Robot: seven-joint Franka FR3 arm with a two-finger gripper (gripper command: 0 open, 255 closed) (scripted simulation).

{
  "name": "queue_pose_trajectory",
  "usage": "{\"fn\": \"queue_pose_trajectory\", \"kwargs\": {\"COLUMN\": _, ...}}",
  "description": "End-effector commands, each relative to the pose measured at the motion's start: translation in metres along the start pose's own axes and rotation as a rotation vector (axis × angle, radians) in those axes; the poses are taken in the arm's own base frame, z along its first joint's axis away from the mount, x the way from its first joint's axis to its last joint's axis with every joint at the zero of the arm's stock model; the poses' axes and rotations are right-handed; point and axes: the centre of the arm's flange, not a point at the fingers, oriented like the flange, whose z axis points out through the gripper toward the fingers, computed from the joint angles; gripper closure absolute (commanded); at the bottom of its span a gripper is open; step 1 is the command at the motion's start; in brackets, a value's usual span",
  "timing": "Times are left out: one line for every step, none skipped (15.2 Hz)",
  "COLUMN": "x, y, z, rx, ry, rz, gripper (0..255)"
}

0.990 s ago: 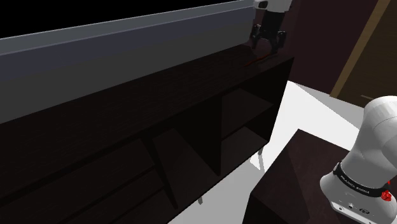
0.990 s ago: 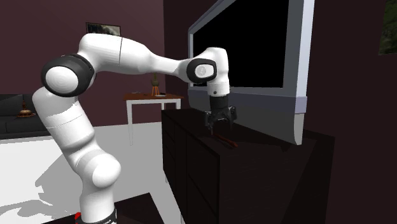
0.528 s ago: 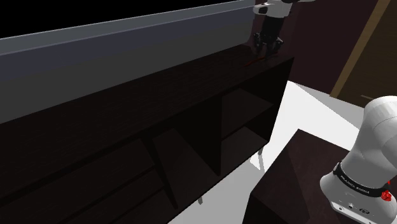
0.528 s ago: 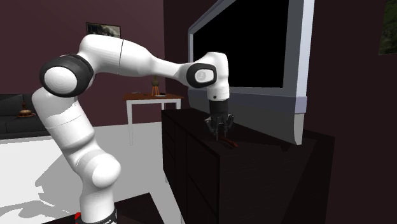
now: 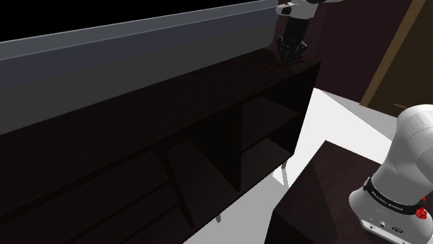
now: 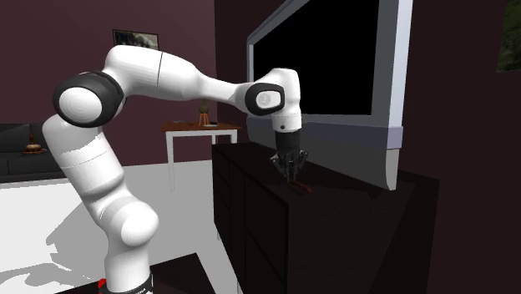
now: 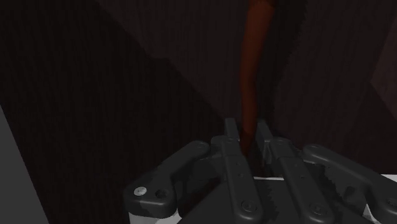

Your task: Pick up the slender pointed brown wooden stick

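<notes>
Now the gripper, fingers wide 1 s ago, pinches brown stick on cabinet top.

Wrist view: the far end of the stick is cut off by the picture's edge. Its near end is hidden between the fingers of the gripper.

Second exterior view: the stick is a thin reddish sliver on the counter, partly covered by the gripper. Its tip is too small to make out.

Shoulder view: the arm is cut off by the top edge. The gripper's contact with the stick is too dark to tell.
</notes>
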Motion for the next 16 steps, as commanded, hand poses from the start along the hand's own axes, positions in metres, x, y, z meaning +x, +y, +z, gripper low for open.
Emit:
{"fn": "queue_pose_trajectory", "kwargs": {"x": 0.002, "y": 0.002, "z": -0.006, "rx": -0.002, "ry": -0.001, "rz": 0.0, "gripper": 255}}
{"fn": "queue_pose_trajectory", "kwargs": {"x": 0.002, "y": 0.002, "z": -0.012, "rx": -0.002, "ry": -0.001, "rz": 0.0, "gripper": 255}}
{"fn": "queue_pose_trajectory", "kwargs": {"x": 0.002, "y": 0.003, "z": -0.017, "rx": -0.002, "ry": -0.001, "rz": 0.0, "gripper": 255}}
{"fn": "queue_pose_trajectory", "kwargs": {"x": 0.003, "y": 0.004, "z": -0.022, "rx": -0.002, "ry": -0.001, "rz": 0.0, "gripper": 255}}
{"fn": "queue_pose_trajectory", "kwargs": {"x": 0.003, "y": 0.004, "z": -0.027, "rx": -0.002, "ry": -0.001, "rz": 0.0, "gripper": 255}}
{"fn": "queue_pose_trajectory", "kwargs": {"x": 0.004, "y": 0.005, "z": -0.033, "rx": -0.002, "ry": -0.001, "rz": 0.0, "gripper": 255}}
{"fn": "queue_pose_trajectory", "kwargs": {"x": 0.004, "y": 0.006, "z": -0.038, "rx": -0.002, "ry": -0.001, "rz": 0.0, "gripper": 255}}
{"fn": "queue_pose_trajectory", "kwargs": {"x": 0.005, "y": 0.006, "z": -0.043, "rx": -0.002, "ry": -0.001, "rz": 0.0, "gripper": 255}}
{"fn": "queue_pose_trajectory", "kwargs": {"x": 0.005, "y": 0.007, "z": -0.048, "rx": -0.002, "ry": -0.001, "rz": 0.0, "gripper": 255}}
{"fn": "queue_pose_trajectory", "kwargs": {"x": 0.005, "y": 0.008, "z": -0.053, "rx": -0.002, "ry": -0.001, "rz": 0.0, "gripper": 255}}
{"fn": "queue_pose_trajectory", "kwargs": {"x": 0.006, "y": 0.008, "z": -0.059, "rx": -0.002, "ry": -0.001, "rz": 0.0, "gripper": 255}}
{"fn": "queue_pose_trajectory", "kwargs": {"x": 0.006, "y": 0.009, "z": -0.064, "rx": -0.002, "ry": -0.001, "rz": 0.0, "gripper": 255}}
{"fn": "queue_pose_trajectory", "kwargs": {"x": 0.007, "y": 0.009, "z": -0.069, "rx": -0.002, "ry": -0.001, "rz": 0.0, "gripper": 255}}
{"fn": "queue_pose_trajectory", "kwargs": {"x": 0.007, "y": 0.01, "z": -0.074, "rx": -0.002, "ry": -0.001, "rz": 0.0, "gripper": 255}}
{"fn": "queue_pose_trajectory", "kwargs": {"x": 0.007, "y": 0.01, "z": -0.075, "rx": -0.002, "ry": -0.001, "rz": 0.0, "gripper": 255}}
{"fn": "queue_pose_trajectory", "kwargs": {"x": 0.007, "y": 0.01, "z": -0.075, "rx": -0.002, "ry": -0.001, "rz": 0.0, "gripper": 255}}
